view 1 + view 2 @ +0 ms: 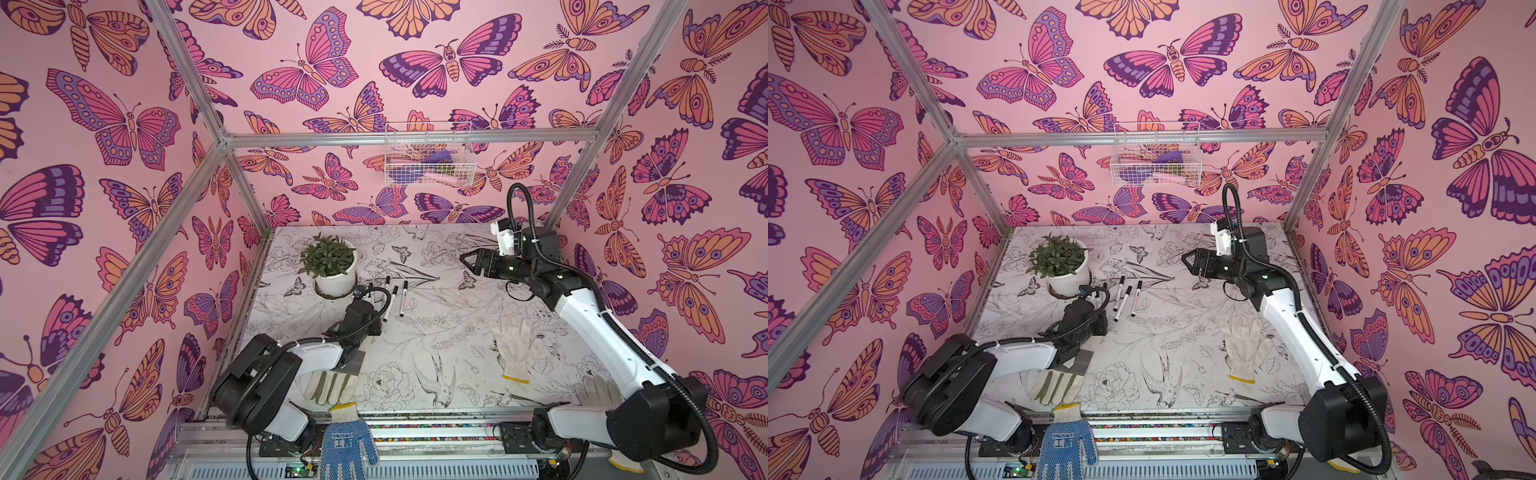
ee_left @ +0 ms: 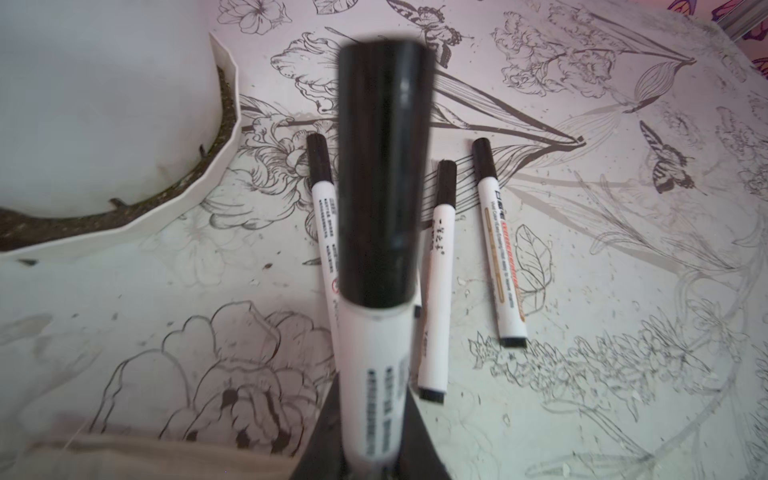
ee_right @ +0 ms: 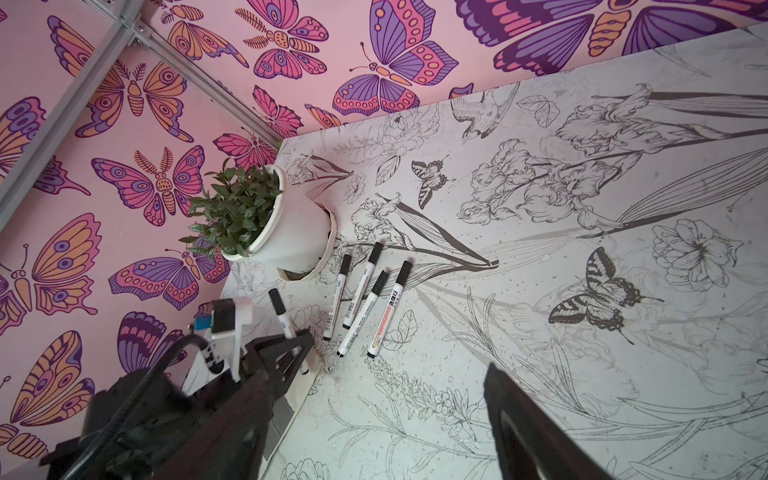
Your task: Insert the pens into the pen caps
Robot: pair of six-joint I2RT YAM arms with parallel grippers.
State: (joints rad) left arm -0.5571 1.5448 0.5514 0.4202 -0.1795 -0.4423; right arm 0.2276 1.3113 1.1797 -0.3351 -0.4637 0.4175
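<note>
Floral-print table [image 3: 582, 291], four black-capped white pens [image 3: 388, 311]; fifth pen [image 2: 374, 374] in left pincer [image 2: 372, 453].

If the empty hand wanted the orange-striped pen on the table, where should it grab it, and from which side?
Probably the white barrel of the orange-striped pen, near its middle, from straight above, squeezing across its width. It lies flat on the table, so nothing fits underneath, and a neighbouring pen lies close beside it, so aim carefully.
</note>
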